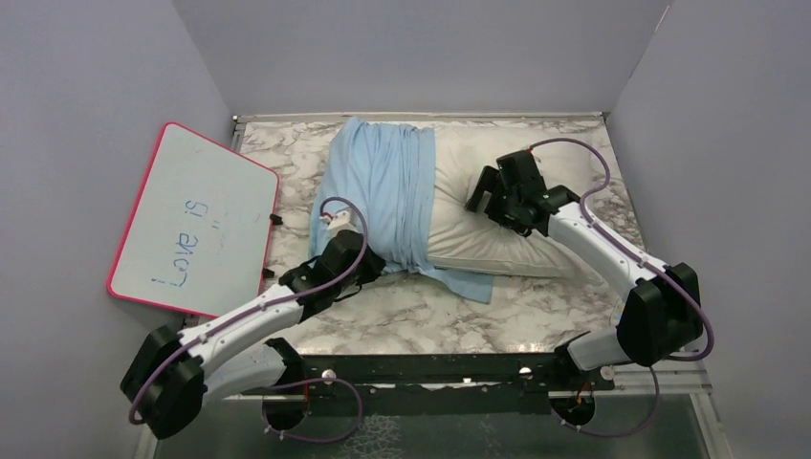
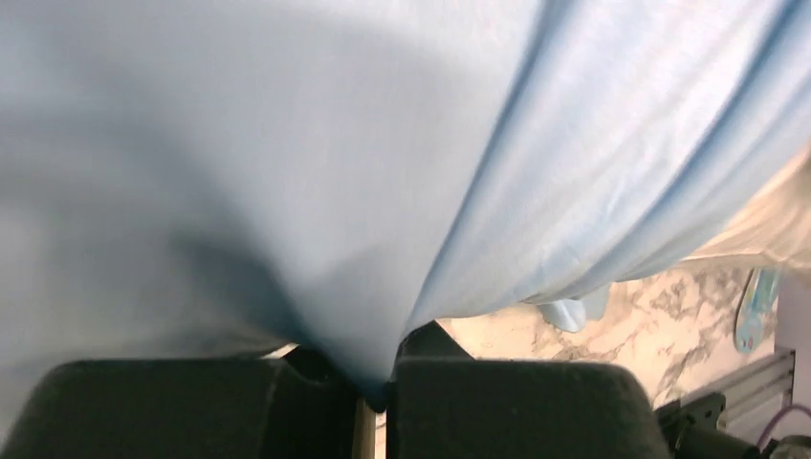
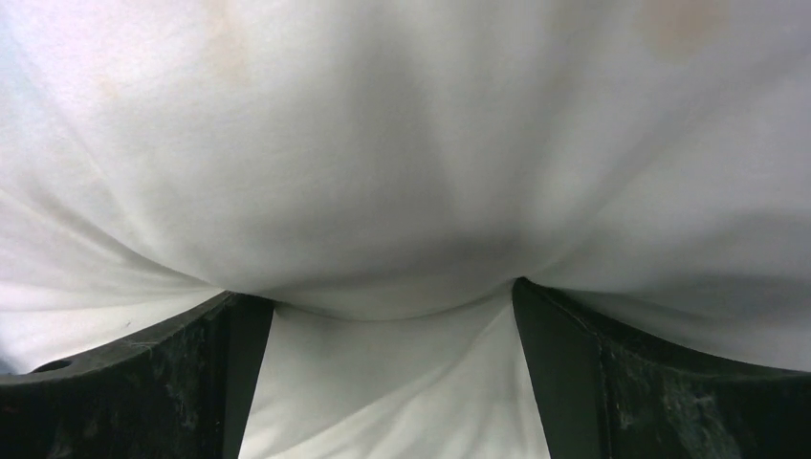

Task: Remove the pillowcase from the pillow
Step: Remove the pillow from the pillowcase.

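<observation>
Pillowcase (image 1: 383, 196), plain light-blue face outward, covers the left half of the pillow (image 1: 507, 229) and bunches in folds at mid-length. The off-white right half is bare. Both lie at the far centre of the marble-patterned table (image 1: 421, 311). Left gripper (image 2: 375, 402) reaches in from the near left, jaws pinched on the pillowcase's near-left edge. Right gripper (image 3: 392, 325) presses on the bare pillow, jaws wide, fabric bulging between them. Bare tabletop runs along the near side. Pink-rimmed whiteboard (image 1: 196, 225) sits beyond the left edge.
</observation>
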Motion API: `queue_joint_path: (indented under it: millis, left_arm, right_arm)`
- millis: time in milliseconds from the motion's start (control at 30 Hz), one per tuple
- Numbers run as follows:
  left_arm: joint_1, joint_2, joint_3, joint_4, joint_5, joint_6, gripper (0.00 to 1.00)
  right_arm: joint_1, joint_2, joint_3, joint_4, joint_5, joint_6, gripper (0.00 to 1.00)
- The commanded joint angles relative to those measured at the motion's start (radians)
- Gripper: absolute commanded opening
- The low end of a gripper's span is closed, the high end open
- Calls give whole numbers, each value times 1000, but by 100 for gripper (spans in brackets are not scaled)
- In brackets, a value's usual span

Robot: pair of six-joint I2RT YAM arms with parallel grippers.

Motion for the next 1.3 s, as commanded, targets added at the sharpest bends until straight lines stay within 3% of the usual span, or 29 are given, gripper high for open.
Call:
queue_joint_path:
  millis: [0,200,267,433,667,733,800,1000,1200,1267]
  left_arm:
    - [13,-230,-27,-346,-327,48,0]
    - [15,-378,-29,-437,-311,51,0]
    - [15,-363,-14,-451,-290,46,0]
    - [15,-267,34,-449,-242,91,12]
    - [15,-229,91,-515,-267,107,14]
    - [16,-238,99,-529,-273,98,13]
    - [15,-251,99,-536,-276,90,5]
    - [18,-273,115,-584,-337,79,4]
    - [19,-241,151,-496,-184,143,26]
    - [19,-230,161,-467,-109,134,47]
  right_arm:
    - [-44,53,-72,-72,-18,-41,100]
    - [-58,83,-73,-53,-66,-48,99]
    - [-58,85,-75,-55,-69,-48,98]
    - [-58,66,-95,-58,-53,-46,95]
    - [-68,36,-118,-60,-58,-40,93]
    - [-70,31,-123,-58,-63,-37,93]
    - [-70,31,-128,-54,-65,-36,92]
    - [-70,49,-116,-64,-65,-47,91]
    - [-70,31,-128,-41,-111,-40,90]
    - [-70,27,-136,-24,-142,-34,89]
